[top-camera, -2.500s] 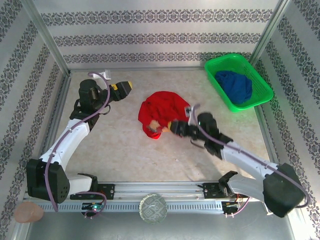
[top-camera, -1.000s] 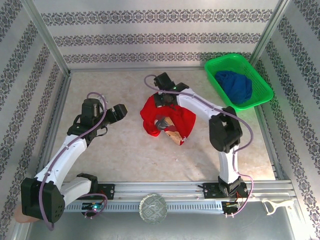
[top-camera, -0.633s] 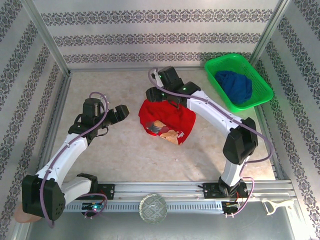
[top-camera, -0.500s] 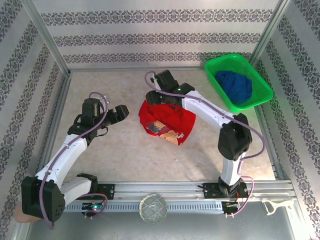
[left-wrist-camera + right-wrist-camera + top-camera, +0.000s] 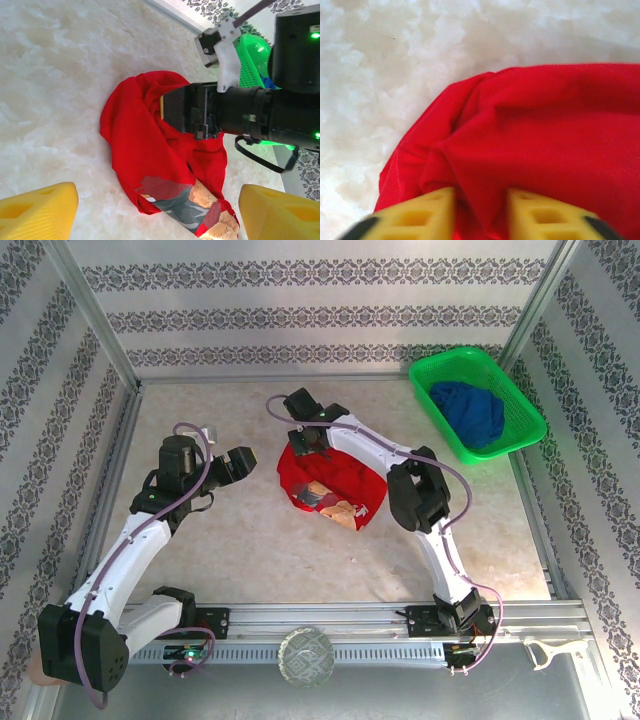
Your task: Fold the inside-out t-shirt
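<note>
We see the inside-out t-shirt (image 5: 345, 480) bunched in a red heap near the middle of the counter (image 5: 230, 550), a grey and tan patch (image 5: 328, 500) showing at its near edge, well apart from the green basket (image 5: 518, 420) that holds the dark blue garment (image 5: 468, 412) in the far right corner. The right pincer (image 5: 305, 437) sits on the heap's far left edge, and its wrist view shows us its yellow fingers (image 5: 420, 212) drawn close, grasping a ridge of red cloth between them. The left pincer (image 5: 240, 462) hangs released, jaws spread wide, just left of the shirt and clear of it.
</note>
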Available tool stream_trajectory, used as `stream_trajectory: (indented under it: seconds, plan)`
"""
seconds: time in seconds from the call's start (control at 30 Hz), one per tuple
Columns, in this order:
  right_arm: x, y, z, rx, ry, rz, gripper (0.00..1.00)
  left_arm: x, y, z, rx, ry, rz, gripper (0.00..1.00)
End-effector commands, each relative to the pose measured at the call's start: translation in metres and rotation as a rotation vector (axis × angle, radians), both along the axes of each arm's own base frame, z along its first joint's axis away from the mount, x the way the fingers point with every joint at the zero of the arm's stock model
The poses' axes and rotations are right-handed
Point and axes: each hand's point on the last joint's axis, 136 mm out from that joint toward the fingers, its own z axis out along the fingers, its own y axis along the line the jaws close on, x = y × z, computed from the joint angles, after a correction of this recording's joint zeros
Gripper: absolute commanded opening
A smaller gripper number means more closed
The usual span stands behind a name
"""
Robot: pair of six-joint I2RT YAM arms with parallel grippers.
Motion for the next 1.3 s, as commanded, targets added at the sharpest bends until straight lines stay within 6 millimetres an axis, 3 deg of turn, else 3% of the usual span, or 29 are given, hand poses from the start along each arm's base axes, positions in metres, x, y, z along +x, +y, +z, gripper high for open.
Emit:
stream_trajectory:
  seconds: [0.0, 0.03, 0.13, 0.23, 0.33, 0.5, 0.7, 0.83, 0.97, 1.1, 1.27]
  plan:
    - [0.004, -0.007, 0.009, 0.041, 0.034, -0.025, 0.0, -0.001, 0.002, 0.016, 0.009, -0.032, -0.007, 0.84]
    - [0.005, -0.009, 0.017, 0.067, 0.033, -0.026, 0.0, -0.002, 0.002, 0.016, 0.011, -0.034, -0.011, 0.84]
    - [0.006, -0.019, 0.068, 0.166, -0.035, -0.013, 0.0, -0.002, 0.001, 0.015, 0.026, -0.036, -0.027, 0.84]
    - [-0.003, -0.026, 0.139, 0.304, -0.132, 0.033, 0.0, -0.001, -0.002, 0.015, 0.034, -0.046, -0.052, 0.84]
    - [-0.026, -0.032, 0.201, 0.427, -0.19, 0.117, 0.0, 0.004, -0.007, 0.019, 0.029, -0.07, -0.083, 0.84]
    - [-0.076, -0.042, 0.262, 0.582, -0.273, 0.262, 0.0, 0.017, -0.019, 0.032, 0.018, -0.11, -0.14, 0.84]
    - [-0.113, -0.061, 0.296, 0.744, -0.348, 0.353, 0.0, 0.026, -0.045, 0.038, 0.074, -0.141, -0.233, 0.85]
    - [-0.115, -0.073, 0.306, 0.809, -0.357, 0.331, 0.0, 0.024, -0.07, 0.029, 0.103, -0.164, -0.312, 0.85]
    - [-0.117, -0.076, 0.305, 0.821, -0.352, 0.33, 0.0, 0.014, -0.09, 0.007, 0.174, -0.188, -0.357, 0.85]
    - [-0.119, -0.079, 0.307, 0.827, -0.356, 0.331, 0.0, 0.016, -0.085, -0.022, 0.26, -0.168, -0.315, 0.85]
    - [-0.121, -0.081, 0.314, 0.843, -0.366, 0.335, 0.0, 0.032, -0.067, -0.046, 0.367, -0.127, -0.221, 0.85]
